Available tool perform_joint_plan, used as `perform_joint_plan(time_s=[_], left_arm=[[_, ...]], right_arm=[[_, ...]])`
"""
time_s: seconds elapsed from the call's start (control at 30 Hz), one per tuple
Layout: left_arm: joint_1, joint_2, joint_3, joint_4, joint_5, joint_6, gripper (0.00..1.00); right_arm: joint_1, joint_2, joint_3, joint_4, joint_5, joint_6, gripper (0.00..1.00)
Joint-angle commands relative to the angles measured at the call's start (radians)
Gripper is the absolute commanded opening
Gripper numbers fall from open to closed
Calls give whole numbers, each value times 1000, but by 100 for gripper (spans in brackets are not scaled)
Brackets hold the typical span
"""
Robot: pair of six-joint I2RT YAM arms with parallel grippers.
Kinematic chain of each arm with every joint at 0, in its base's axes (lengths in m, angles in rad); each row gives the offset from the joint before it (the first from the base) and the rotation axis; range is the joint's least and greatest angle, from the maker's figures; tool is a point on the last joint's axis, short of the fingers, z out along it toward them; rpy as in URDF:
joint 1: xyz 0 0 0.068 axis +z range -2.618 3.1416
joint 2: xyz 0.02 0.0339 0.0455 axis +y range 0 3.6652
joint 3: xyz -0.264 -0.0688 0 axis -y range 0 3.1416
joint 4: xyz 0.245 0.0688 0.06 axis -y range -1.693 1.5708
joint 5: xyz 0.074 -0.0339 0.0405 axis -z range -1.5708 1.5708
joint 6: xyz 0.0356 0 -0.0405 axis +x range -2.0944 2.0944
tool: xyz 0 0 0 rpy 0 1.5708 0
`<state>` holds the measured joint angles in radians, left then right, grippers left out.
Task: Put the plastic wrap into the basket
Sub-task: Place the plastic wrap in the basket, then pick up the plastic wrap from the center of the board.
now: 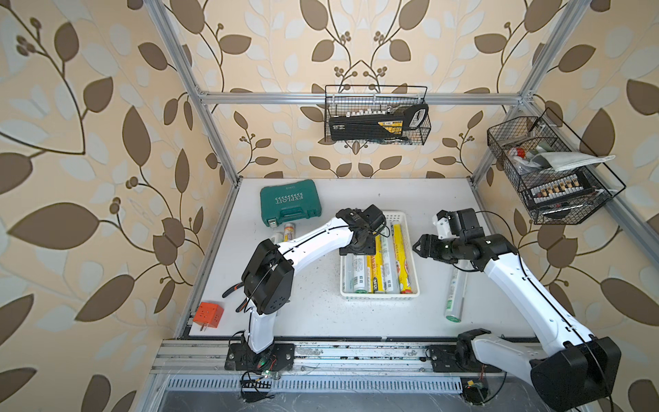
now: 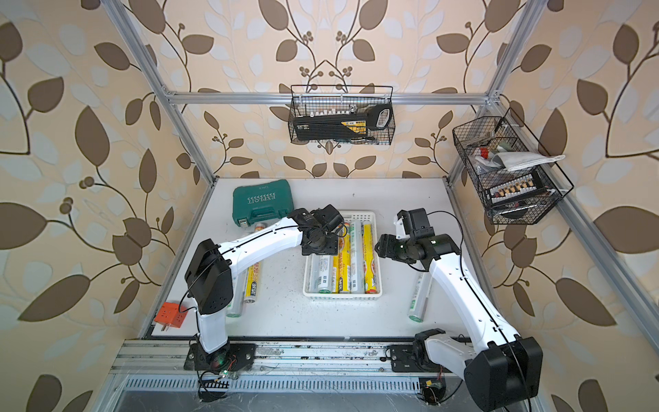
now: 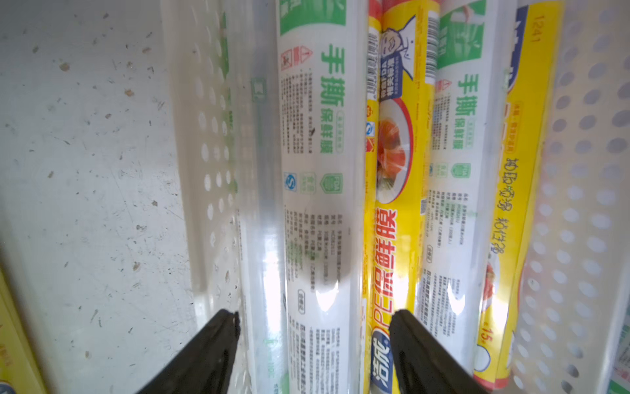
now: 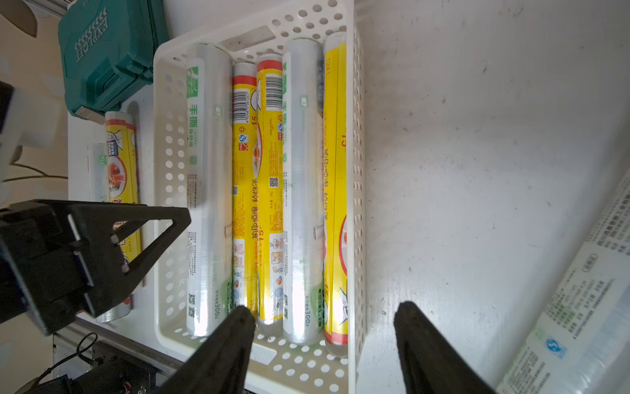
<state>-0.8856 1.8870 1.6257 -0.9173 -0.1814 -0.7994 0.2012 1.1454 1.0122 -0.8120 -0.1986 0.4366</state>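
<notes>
Left gripper (image 3: 313,317), jaws parted astride a silver-green roll (image 3: 317,170) lying in the basket (image 1: 392,215); right gripper (image 4: 324,314) wide, empty. Loose plastic wrap (image 1: 455,296) near table's (image 1: 313,314) right edge: likely light, stiff, slick; grasp mid-length
</notes>
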Motion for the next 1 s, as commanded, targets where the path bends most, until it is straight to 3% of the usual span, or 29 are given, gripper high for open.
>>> perform_joint_plan(time_s=[0.0, 0.23, 0.6, 0.77, 0.8, 0.97], left_arm=[[-15, -98, -44, 6, -49, 26, 84], [-18, -264, -157, 45, -113, 34, 99], [-18, -619, -416, 100, -243, -43, 99], [-18, -680, -452, 86, -269, -46, 99], [-18, -685, -454, 86, -270, -46, 99], [-18, -681, -461, 89, -255, -55, 99]], right_arm=[[-3, -26, 51, -56, 17, 16, 69], [-3, -65, 94, -136, 58, 21, 74], [-91, -27, 114, -276, 241, 46, 92], [-157, -32, 32, -221, 372, 64, 93], [-166, -32, 12, -205, 396, 76, 99], [-254, 18, -68, -133, 379, 94, 99]])
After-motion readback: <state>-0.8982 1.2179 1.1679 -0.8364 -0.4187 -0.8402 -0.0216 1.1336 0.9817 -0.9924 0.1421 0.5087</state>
